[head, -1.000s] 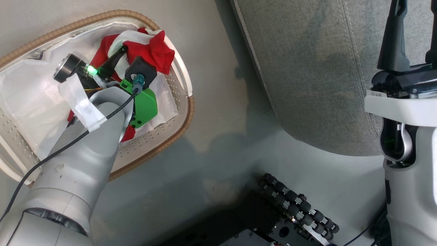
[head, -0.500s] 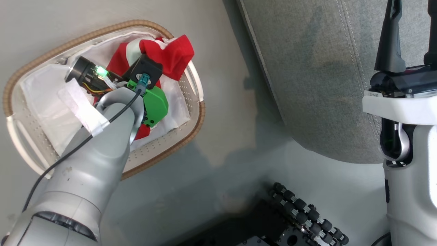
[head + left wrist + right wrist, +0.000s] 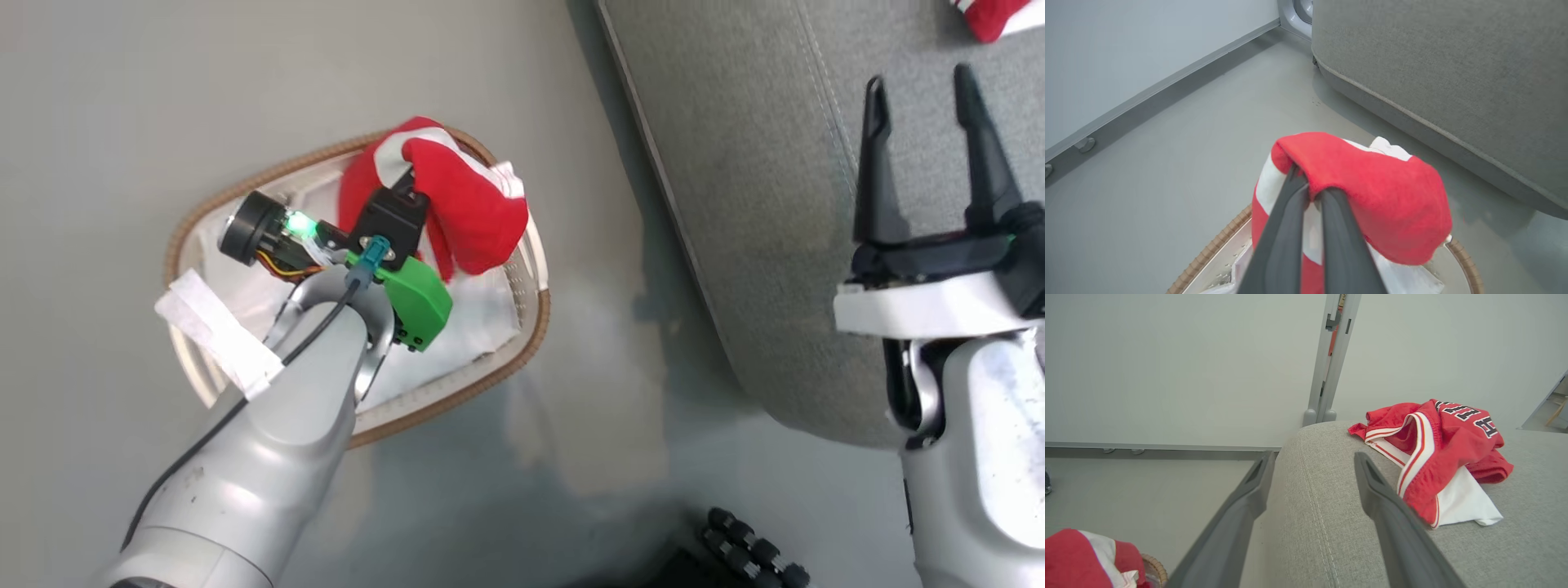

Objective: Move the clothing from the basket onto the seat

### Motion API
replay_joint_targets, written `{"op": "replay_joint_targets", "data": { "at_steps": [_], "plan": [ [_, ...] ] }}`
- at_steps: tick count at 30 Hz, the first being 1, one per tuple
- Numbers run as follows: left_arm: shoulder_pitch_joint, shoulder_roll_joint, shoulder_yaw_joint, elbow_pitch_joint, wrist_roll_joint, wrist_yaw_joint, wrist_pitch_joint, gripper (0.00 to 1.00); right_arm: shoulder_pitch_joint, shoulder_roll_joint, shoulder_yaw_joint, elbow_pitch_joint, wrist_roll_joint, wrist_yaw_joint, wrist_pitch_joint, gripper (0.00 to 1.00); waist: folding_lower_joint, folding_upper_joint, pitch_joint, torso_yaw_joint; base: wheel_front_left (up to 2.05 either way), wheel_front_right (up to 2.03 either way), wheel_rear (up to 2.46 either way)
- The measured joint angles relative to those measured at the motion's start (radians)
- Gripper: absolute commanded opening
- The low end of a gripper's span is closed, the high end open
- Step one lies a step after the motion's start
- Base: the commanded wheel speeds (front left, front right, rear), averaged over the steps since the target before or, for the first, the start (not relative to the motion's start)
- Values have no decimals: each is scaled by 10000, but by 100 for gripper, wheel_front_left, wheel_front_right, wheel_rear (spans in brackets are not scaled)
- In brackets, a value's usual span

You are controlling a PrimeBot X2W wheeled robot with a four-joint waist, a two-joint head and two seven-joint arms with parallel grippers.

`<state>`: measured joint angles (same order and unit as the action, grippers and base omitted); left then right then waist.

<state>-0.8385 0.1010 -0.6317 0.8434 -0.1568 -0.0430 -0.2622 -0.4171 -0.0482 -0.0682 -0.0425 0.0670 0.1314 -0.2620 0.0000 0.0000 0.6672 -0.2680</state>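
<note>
Pinching fold of red garment (image 3: 1372,192), left gripper (image 3: 1310,188) closed tight on it; cloth soft, light, limp, drapes over tips, rest hanging toward basket (image 3: 1216,249) beneath. Best hold: bunched fold. Right gripper (image 3: 922,106) spread wide, empty, above seat (image 3: 759,204).

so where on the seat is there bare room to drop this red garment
The seat is bare from its rounded edge near the basket across to the seam. It is crowded farther in, where another red garment already lies.
</note>
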Motion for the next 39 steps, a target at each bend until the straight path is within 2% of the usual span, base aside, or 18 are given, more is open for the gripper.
{"op": "replay_joint_targets", "data": {
  "at_steps": [8, 16, 29, 39],
  "plan": [
    [253, -36, 94, -1030, -182, -303, -2, 0, 773, 2, 334, 805, -257, 0, 0, 100, -1, 0, -1594, 709, 0, 0, 0],
    [-35, 347, -351, -1459, -84, -637, 96, 0, 1251, 2, 999, 1490, -238, 0, 2, 100, -1, 0, -3231, 1265, 0, 0, 0],
    [-1187, 606, -550, -2594, -784, -813, 1319, 0, 1378, -2, 3150, 2376, -23, 0, 2, 100, -1, 0, -5531, 1868, 0, 0, 0],
    [-1046, 426, -780, -3243, -1601, -848, 2029, 0, 695, 0, 4479, 2803, 476, 0, 0, 100, -1, 0, -6368, 2165, 0, 0, 0]
  ]
}}
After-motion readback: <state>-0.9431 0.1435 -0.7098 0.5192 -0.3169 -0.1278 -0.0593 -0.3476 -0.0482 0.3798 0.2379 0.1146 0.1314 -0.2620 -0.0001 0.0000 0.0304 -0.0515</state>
